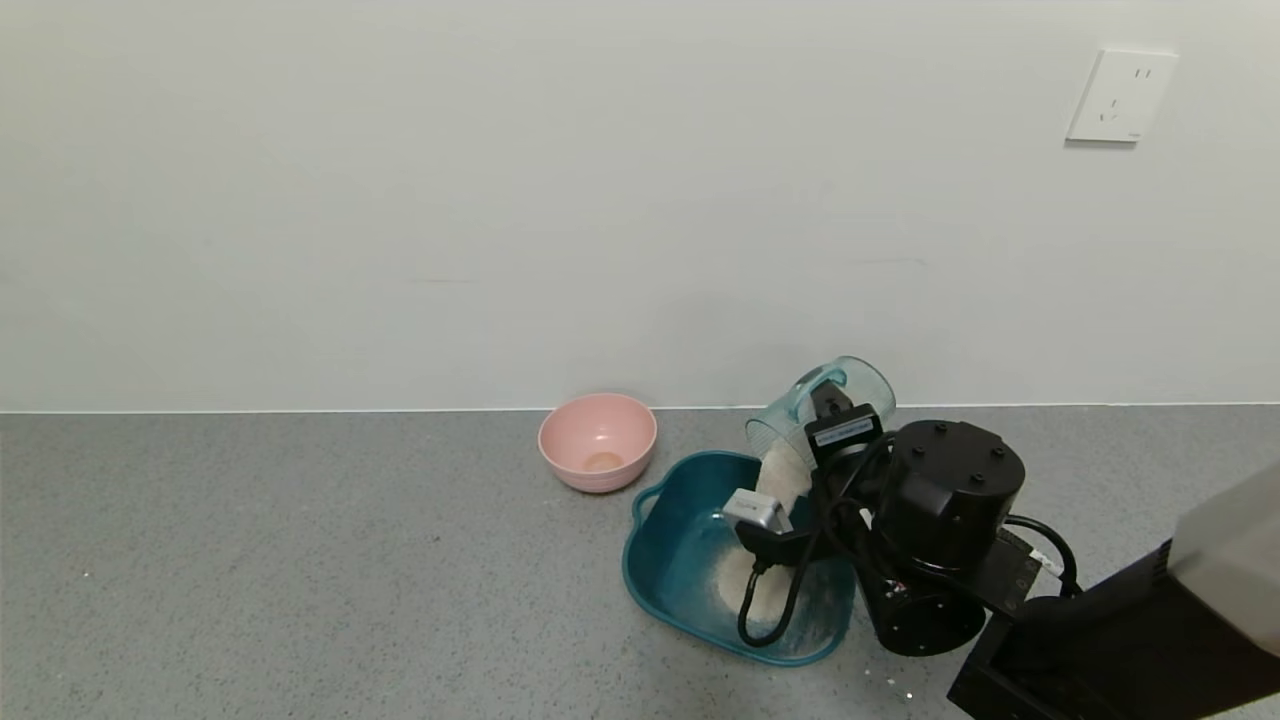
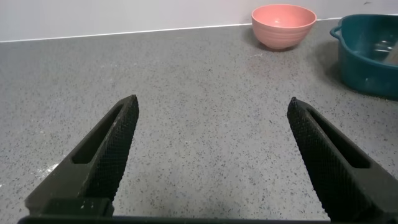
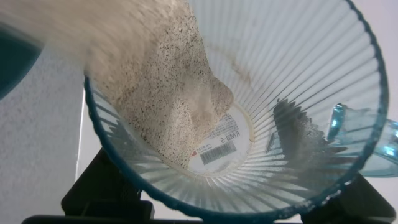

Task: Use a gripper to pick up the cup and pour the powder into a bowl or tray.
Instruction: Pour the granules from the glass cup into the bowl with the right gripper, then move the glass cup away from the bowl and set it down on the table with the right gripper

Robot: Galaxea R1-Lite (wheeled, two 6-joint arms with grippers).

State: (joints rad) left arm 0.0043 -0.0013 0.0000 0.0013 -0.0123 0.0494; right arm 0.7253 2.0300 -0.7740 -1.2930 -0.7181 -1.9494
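My right gripper (image 1: 835,440) is shut on the pale blue-green ribbed cup (image 1: 825,405) and holds it tipped mouth-down over the dark teal tub (image 1: 650,560). Off-white powder (image 1: 785,475) streams from the cup's mouth onto a pile (image 1: 740,585) inside the tub. In the right wrist view I look into the cup (image 3: 298,93); powder (image 3: 161,106) slides along its ribbed wall toward the rim, and the cup's handle (image 3: 367,140) shows at the side. My left gripper (image 2: 211,124) is open and empty, well above the grey counter, away from the tub (image 2: 367,56).
A small round pink bowl (image 1: 597,440) stands by the wall just left of the tub and also shows in the left wrist view (image 2: 283,25). A few powder specks (image 1: 900,688) lie on the counter near the tub's front right. A wall socket (image 1: 1120,95) is high right.
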